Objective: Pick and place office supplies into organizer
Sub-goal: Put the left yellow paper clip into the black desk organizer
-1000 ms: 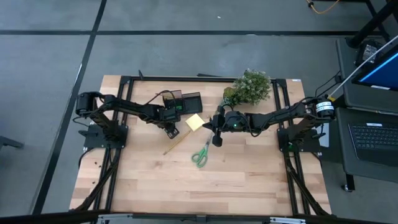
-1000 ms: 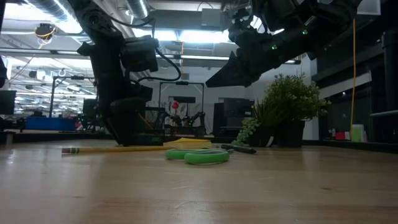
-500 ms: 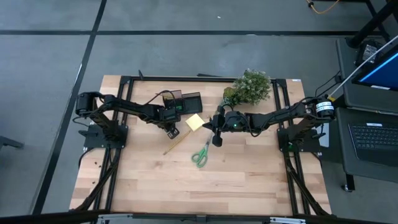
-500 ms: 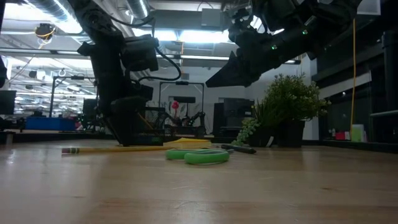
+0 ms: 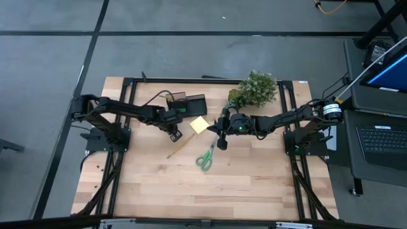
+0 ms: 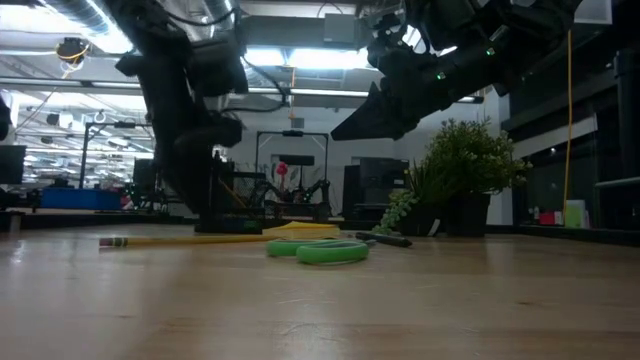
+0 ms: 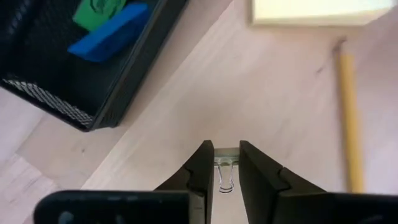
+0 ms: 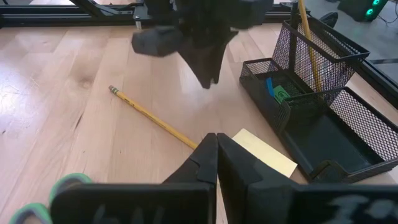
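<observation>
My left gripper (image 5: 176,134) points steeply down just on the near side of the black mesh organizer (image 5: 188,104) and is shut on a small clip with a silver wire loop (image 7: 224,175). A green piece (image 7: 99,9) and a blue piece (image 7: 109,38) lie in the organizer's tray, and a yellow pencil (image 8: 307,43) stands in its tall cup. The yellow sticky-note pad (image 5: 199,124), a wooden pencil (image 5: 180,147) and the green-handled scissors (image 5: 205,157) lie flat on the table. My right gripper (image 5: 221,144) hangs shut above the table, right of the pad. My left gripper pinches the clip's body between its two fingers, coming from above and pointing steeply down. The clip's body shows between the fingertips. Whether it is clear of the table I cannot tell.
A bushy potted plant (image 5: 255,89) stands at the far side, right of the organizer. A black pen (image 6: 385,240) lies near the scissors in the low view. Bare wood spreads over the near half of the table (image 5: 210,191).
My left gripper has risen a little from the table beside the organizer, its arm drawing back toward the table's left edge. The right arm and the loose items have kept still.
</observation>
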Robot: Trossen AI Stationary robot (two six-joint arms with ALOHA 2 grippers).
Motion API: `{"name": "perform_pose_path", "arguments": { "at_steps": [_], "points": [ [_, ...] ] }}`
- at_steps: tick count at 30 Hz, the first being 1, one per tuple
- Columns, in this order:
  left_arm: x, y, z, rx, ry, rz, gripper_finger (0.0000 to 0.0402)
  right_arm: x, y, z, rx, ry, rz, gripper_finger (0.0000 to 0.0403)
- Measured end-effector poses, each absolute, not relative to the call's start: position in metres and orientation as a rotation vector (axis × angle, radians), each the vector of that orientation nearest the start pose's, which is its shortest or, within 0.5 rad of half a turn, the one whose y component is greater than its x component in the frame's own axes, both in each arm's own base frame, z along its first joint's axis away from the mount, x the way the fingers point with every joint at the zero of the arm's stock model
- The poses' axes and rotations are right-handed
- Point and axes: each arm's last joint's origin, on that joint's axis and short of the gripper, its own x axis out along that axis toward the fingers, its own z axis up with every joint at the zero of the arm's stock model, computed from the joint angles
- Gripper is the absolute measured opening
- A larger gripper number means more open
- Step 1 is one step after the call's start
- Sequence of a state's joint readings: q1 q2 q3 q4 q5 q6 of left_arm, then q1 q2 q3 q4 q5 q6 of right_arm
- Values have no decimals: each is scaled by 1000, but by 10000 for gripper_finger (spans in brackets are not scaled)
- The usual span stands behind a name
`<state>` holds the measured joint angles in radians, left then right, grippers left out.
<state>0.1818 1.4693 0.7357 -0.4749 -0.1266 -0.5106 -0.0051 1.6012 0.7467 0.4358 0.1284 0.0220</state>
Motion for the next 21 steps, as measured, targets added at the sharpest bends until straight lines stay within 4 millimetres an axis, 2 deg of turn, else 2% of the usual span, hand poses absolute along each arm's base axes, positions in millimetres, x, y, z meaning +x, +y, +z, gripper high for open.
{"name": "perform_pose_path", "arguments": {
  "at_steps": [9,14,21],
  "points": [
    [235,47,189,-479,973,558,49,322,-5,182,-4,420,-136,12],
    [229,49,206,-406,871,617,49,322,-5,182,-4,420,-136,12],
    [232,58,214,-294,780,682,49,322,-5,182,-3,420,-136,12]
  ]
}}
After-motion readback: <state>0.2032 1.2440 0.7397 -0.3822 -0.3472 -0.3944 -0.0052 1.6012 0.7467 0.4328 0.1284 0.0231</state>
